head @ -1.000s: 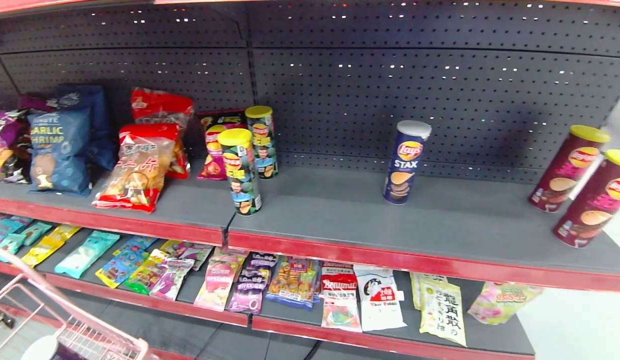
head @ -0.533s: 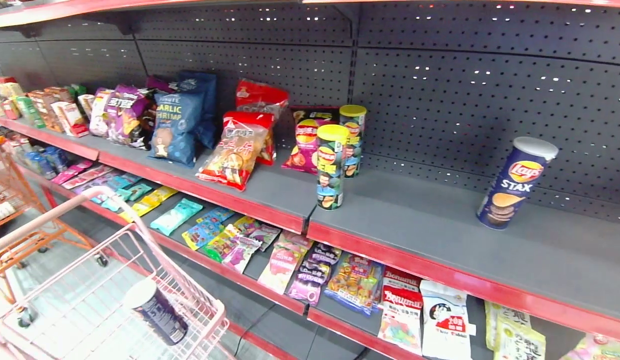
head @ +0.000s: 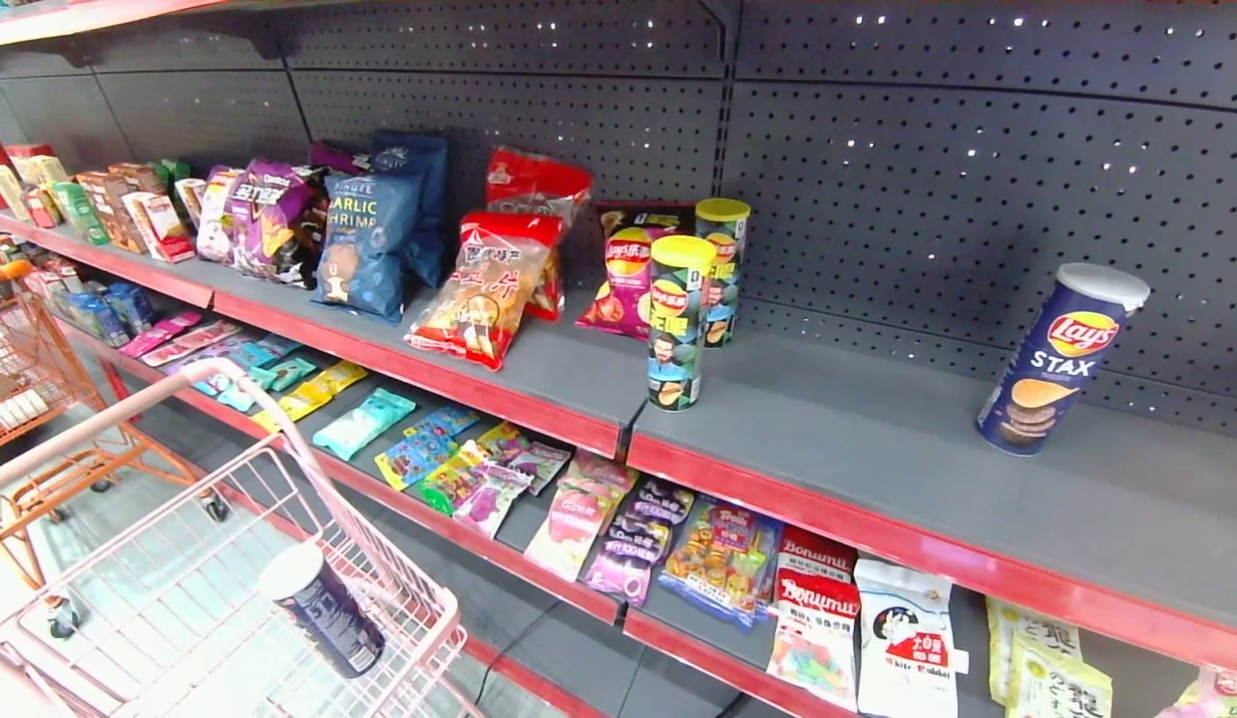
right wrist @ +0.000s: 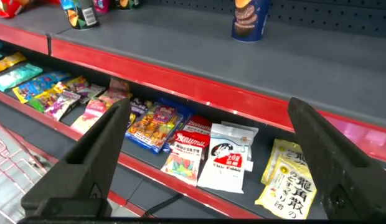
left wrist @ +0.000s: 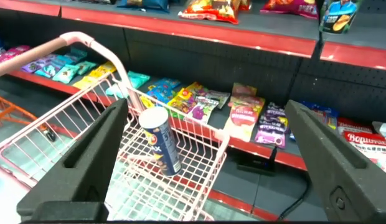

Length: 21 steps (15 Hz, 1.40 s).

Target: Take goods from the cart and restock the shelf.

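My left gripper (left wrist: pixel 205 109) spread wide, empty, facing pink wire cart (left wrist: pixel 87 42) holding dark-blue cylindrical chip can (left wrist: pixel 160 140), 7 o'clock; right gripper (right wrist: pixel 208 106) spread, empty.

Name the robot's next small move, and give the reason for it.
Probably lower the open left gripper toward the dark blue can tilted in the pink cart: the gripper holds nothing, and the left wrist view frames the can between its spread fingers.
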{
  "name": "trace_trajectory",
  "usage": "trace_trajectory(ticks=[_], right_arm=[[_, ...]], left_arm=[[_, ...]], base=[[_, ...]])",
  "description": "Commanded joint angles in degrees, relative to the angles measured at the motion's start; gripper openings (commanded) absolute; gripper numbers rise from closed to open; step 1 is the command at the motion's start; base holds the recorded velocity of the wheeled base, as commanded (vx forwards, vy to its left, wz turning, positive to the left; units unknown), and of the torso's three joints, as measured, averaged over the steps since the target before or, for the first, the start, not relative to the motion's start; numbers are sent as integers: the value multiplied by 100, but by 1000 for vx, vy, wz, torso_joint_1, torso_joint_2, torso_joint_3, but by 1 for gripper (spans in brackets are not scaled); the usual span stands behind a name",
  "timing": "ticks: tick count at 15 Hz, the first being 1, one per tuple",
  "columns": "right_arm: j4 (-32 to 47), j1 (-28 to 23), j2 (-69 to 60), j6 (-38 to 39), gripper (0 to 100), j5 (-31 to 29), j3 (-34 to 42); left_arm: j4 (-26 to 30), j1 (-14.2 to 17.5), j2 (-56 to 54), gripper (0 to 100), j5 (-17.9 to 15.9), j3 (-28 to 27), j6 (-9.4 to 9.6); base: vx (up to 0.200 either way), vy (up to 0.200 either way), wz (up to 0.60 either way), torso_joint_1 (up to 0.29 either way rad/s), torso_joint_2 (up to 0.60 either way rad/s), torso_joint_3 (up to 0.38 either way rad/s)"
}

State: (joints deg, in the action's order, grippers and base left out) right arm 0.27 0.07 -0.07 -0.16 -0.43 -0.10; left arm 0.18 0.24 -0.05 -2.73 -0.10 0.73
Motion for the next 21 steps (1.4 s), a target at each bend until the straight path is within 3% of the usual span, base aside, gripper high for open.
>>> trace_trajectory(ticks=[1,21], right_arm=[[0,1,7,-2,100,-1,1],[0,1,7,7,100,-1,1]], left_arm=[[-1,2,5,100,1,1,-3],[-1,2,5,100,-8,-8,-3]], base=[[0,0,0,-149,344,178],[0,0,0,-154,378,220]])
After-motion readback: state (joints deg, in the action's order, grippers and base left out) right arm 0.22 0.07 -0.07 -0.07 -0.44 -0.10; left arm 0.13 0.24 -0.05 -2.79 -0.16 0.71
